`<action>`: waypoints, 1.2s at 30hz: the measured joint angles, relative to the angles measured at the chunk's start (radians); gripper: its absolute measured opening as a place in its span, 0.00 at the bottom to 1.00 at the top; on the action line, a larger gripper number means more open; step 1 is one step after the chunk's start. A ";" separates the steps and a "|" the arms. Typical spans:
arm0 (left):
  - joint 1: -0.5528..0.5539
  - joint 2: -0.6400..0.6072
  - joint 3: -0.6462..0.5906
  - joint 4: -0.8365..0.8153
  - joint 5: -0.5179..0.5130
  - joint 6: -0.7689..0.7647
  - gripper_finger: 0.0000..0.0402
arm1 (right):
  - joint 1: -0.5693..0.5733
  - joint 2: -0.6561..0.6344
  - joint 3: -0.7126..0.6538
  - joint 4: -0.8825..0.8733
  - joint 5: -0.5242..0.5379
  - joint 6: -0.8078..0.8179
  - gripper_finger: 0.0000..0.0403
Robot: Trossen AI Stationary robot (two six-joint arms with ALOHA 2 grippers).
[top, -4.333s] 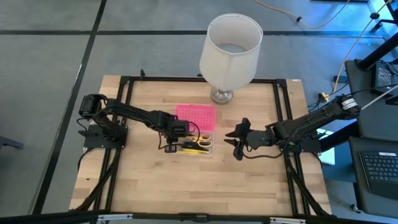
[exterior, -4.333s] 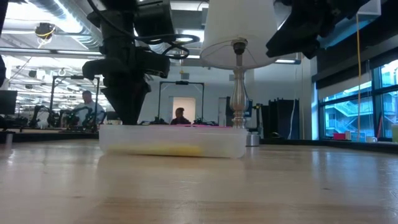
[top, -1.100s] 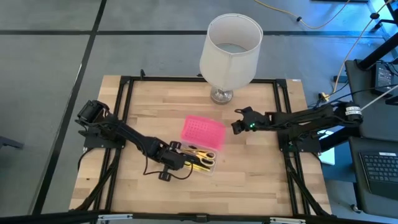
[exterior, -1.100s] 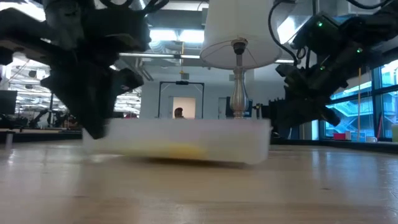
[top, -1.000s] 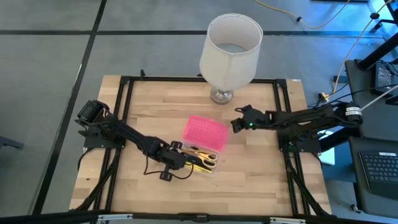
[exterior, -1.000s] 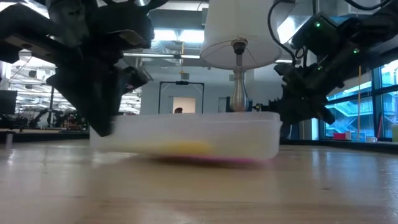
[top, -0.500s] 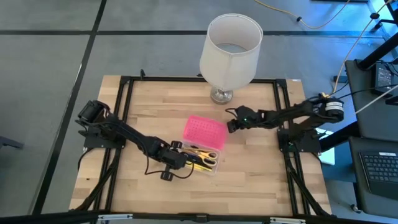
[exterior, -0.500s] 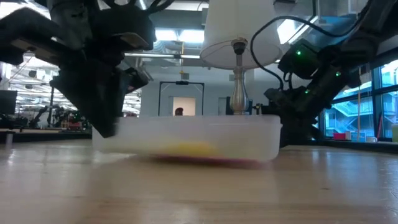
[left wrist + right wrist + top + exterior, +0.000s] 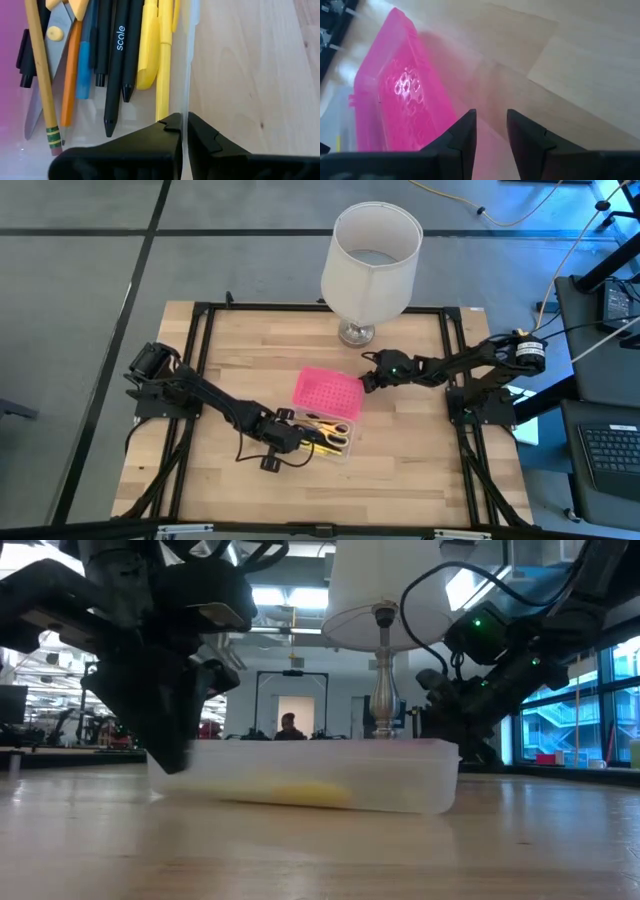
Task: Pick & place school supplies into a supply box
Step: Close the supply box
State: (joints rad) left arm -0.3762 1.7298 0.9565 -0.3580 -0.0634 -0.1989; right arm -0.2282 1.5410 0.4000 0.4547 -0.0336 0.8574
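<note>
The supply box (image 9: pixel 330 442) is a clear case lying open on the table, with its pink lid (image 9: pixel 326 391) flat on its far side. In the left wrist view, yellow pencils (image 9: pixel 162 55), black pens (image 9: pixel 117 60) and scissors (image 9: pixel 50 45) lie inside. My left gripper (image 9: pixel 288 440) is shut on the box's wall at its left end. My right gripper (image 9: pixel 367 383) is open a little, low at the lid's right far corner (image 9: pixel 395 20). Whether it touches the lid I cannot tell. My left gripper pinches the box's thin clear near wall (image 9: pixel 189 75) at its left end, one finger (image 9: pixel 167 127) inside the box and one outside. The fingers come from the table's left, slanting down, along the wall. The box (image 9: pixel 300 775) rests on the table.
A big white lamp (image 9: pixel 370 255) stands on its metal foot (image 9: pixel 354 333) at the table's far edge, just behind the lid and my right gripper. Bare wood lies near and right of the box. Black frame rails run along the table's left and right sides.
My right gripper has moved slightly toward the table's far edge and down, up to the pink lid's right far corner. My left gripper has closed on the box's wall, and the box has slid slightly toward the table's near edge.
</note>
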 joint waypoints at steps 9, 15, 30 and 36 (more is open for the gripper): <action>0.007 0.001 -0.001 -0.001 0.033 0.000 0.01 | 0.001 -0.005 0.000 0.005 -0.021 -0.001 0.28; 0.007 0.002 -0.001 -0.002 0.044 -0.007 0.01 | 0.001 -0.014 0.001 0.019 -0.049 -0.030 0.28; 0.007 0.003 -0.002 -0.005 0.067 -0.025 0.01 | 0.002 -0.014 0.001 0.070 -0.116 -0.033 0.28; 0.007 0.003 -0.003 -0.008 0.073 -0.026 0.01 | 0.002 -0.015 0.003 0.150 -0.205 -0.050 0.28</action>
State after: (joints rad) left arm -0.3695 1.7332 0.9535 -0.3662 0.0101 -0.2245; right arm -0.2264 1.5257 0.4030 0.6049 -0.2390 0.8070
